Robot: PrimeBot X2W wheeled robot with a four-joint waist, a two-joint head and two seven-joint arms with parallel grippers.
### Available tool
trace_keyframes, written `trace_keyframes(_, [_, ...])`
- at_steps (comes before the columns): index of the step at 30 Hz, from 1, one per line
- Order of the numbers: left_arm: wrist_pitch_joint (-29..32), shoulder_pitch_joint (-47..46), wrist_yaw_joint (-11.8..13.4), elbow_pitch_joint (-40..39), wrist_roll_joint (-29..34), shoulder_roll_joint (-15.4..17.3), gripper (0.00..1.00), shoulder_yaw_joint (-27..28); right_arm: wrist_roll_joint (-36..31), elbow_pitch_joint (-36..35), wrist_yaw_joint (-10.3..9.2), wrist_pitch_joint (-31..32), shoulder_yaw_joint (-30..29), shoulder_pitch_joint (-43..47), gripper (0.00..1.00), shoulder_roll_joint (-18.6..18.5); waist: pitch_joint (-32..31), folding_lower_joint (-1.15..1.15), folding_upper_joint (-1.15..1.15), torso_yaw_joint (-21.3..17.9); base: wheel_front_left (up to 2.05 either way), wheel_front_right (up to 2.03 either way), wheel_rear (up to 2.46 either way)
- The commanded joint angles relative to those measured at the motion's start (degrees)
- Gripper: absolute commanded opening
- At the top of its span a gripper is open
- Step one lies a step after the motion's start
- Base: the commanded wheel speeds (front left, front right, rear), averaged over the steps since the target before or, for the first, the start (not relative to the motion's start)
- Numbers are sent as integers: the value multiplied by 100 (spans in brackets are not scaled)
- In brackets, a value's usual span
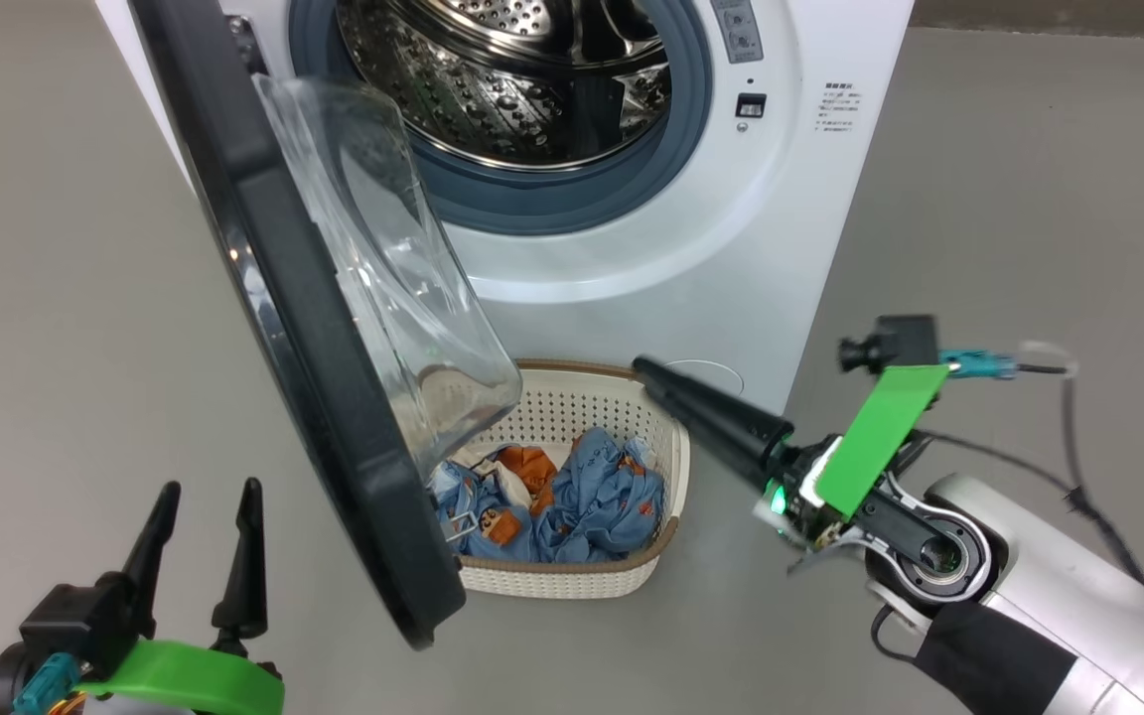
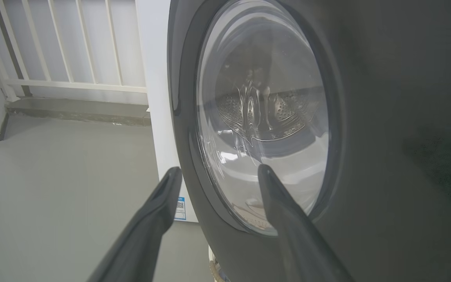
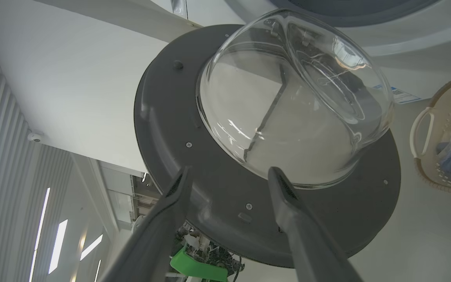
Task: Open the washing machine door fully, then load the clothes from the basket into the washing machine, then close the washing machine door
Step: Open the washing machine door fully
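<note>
The head view is sharp under soft, even light, with pale glare on the washing machine (image 1: 572, 288) toward 12 o'clock. The left wrist view's door (image 2: 386, 117) rim is dark and grainy at 3 o'clock. The right wrist view bows at 9 o'clock, and ceiling lights (image 3: 57, 246) glow at 8 o'clock.

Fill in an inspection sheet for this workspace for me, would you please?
Surface: grey floor, smooth.
Job's things: washing machine door swung open; washing machine drum exposed, no laundry seen inside; clothes lie in the basket on the floor before the machine.
Clutter: nothing seen.
Grippers: left claw open, holding nothing, outside the door; right claw open, holding nothing, facing the door's inner side.
Cables: black cable on the robot's right side.
Surroundings: white railing beyond the machine.
</note>
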Motion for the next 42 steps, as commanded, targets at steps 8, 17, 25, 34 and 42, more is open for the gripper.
trace_keyframes(8, [-37,-107,-9,-151,53,109,100,250,-2204,856,10,-2097,-1,-423,100,31,3,0,0,-10,0,0,0])
trace_keyframes(17, [-37,-70,-9,-163,80,89,100,307,-5090,1924,10,-2338,-1569,-374,100,448,-11,0,0,-70,0,0,0])
trace_keyframes(25, [-37,-46,-9,-191,99,69,100,346,-7958,1102,10,-2340,-3386,768,100,1153,-18,0,0,-107,0,0,0])
trace_keyframes(34, [-37,-16,-9,-221,107,53,100,408,-9542,115,10,-2340,-4308,2022,100,1613,4,0,0,-170,0,0,0])
trace_keyframes(42, [-37,71,-9,-266,118,30,100,450,-10137,-375,10,-2340,-4799,2797,100,1767,-49,0,0,-202,0,0,0])
